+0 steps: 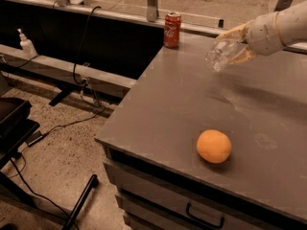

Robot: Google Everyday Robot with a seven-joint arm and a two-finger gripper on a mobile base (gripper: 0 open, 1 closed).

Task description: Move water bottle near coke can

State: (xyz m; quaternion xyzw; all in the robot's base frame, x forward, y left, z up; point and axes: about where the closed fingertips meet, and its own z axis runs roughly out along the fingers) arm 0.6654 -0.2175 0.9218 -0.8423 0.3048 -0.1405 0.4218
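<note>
The clear ribbed water bottle (219, 54) is held tilted in the air above the grey table (168, 104), its base pointing down-left. My gripper (236, 44) comes in from the upper right and is shut on the bottle, with tan fingers (234, 32) on either side of it. The red coke can (172, 29) stands upright at the table's far left corner, to the left of the bottle and a little beyond it.
An orange fruit (214, 146) lies near the table's front edge. Drawers (192, 210) sit under the table. A white pump bottle (26, 44) stands on a ledge at far left. Cables (76, 80) and a chair base (19, 128) are on the floor.
</note>
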